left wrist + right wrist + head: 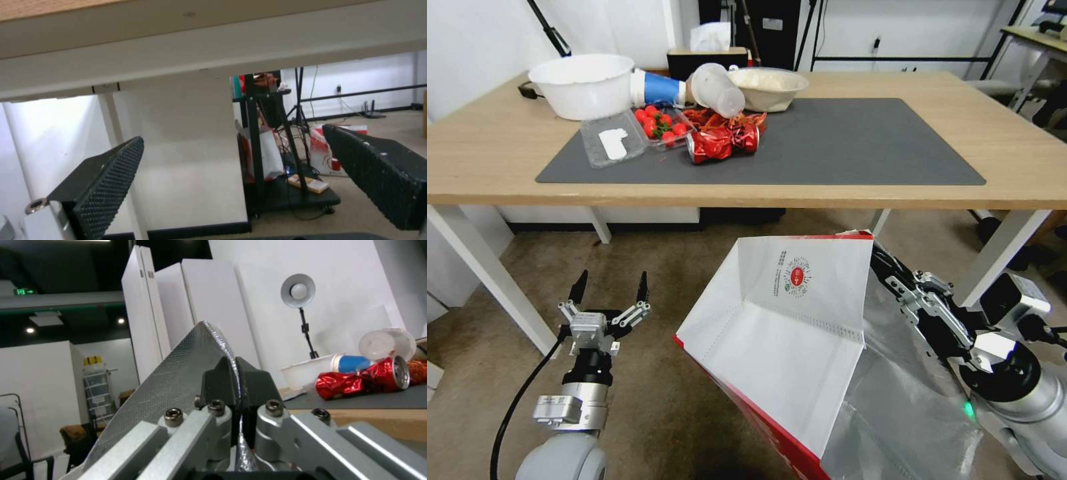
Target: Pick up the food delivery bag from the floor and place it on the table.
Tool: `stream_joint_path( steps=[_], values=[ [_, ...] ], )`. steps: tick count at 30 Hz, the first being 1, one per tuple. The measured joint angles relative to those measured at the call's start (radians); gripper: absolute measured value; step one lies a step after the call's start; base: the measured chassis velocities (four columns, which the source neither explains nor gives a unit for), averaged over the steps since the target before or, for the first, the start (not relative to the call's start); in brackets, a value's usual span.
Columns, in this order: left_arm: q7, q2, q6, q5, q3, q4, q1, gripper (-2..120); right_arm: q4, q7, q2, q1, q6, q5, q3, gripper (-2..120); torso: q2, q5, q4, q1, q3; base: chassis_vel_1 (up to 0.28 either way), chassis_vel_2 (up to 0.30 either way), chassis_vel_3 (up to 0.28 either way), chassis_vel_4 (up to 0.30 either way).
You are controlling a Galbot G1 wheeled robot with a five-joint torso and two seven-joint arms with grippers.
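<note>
The food delivery bag [787,327] is white with red edges and a small round red logo. It hangs open in front of the table [894,193], over the carpet floor [647,373]; its bottom runs out of the head view. My right gripper [882,261] is shut on the bag's rim at its right side. The right wrist view has that gripper [236,373] pinching the silver foil lining [178,380], about level with the table top [378,420]. My left gripper [610,283] stands open and bare at lower left, under the table edge [200,50].
On and behind the left part of the dark grey mat [860,153] lie a white bowl [584,83], a blue cup [660,88], a box of tomatoes [657,125], crushed red cans [720,142] and another bowl [768,87]. White table legs [487,280] [1002,257] stand on both sides of the bag.
</note>
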Motion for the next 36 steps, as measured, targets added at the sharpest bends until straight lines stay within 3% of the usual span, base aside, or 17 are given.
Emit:
stream_joint_path(
  steps=[36],
  values=[
    [0.009,0.001,0.003,0.006,0.004,-0.02,0.01,100,0.009,-0.015,0.013,-0.016,0.006,-0.01,0.018,0,0.142,0.0,0.0,0.048,0.093,0.0,0.0,0.0,0.0]
  ],
)
